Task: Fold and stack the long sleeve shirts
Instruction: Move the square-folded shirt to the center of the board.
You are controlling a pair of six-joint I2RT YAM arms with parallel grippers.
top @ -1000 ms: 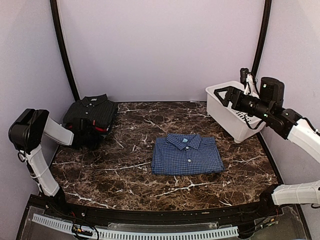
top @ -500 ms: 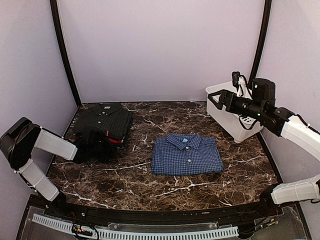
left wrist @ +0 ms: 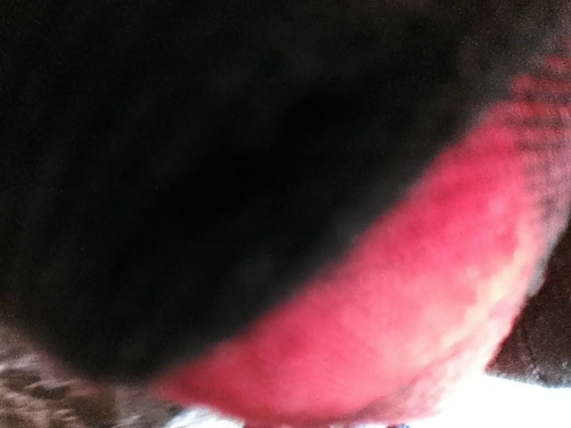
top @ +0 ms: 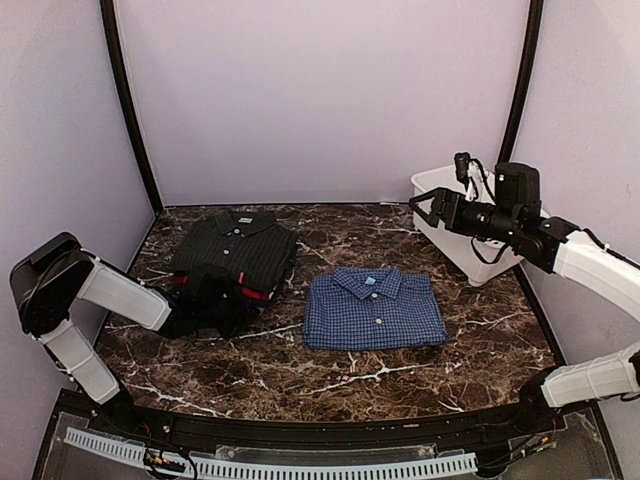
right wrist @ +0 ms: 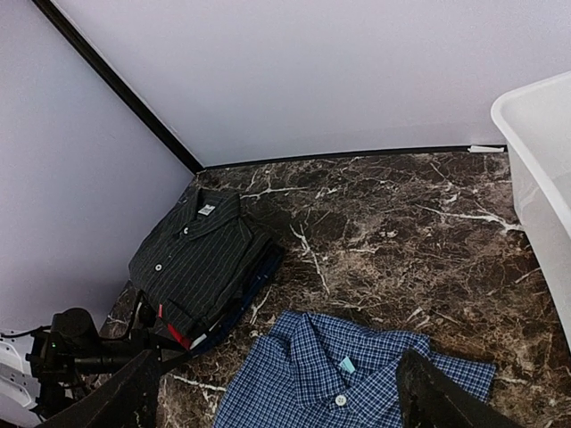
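The dark striped shirt (top: pixel 235 248) lies folded, collar to the far side, on the left of the tabletop (top: pixel 330 240). It sits on a red shirt (top: pixel 258 293) whose edge peeps out at the near right. The folded blue check shirt (top: pixel 375 308) lies just beside them, mid-tabletop. All three look soft, light and limp, so a pinch on one layer would likely drag a fold open. Take the whole thickness at a folded edge and keep it low. Your left arm (top: pixel 125 293) is pressed into the pile's near edge. Its camera shows only blurred dark and red cloth, but the left fingers are clenched. Your right fingers (right wrist: pixel 129 397) hang spread and empty beside the white basket (top: pixel 470 258)
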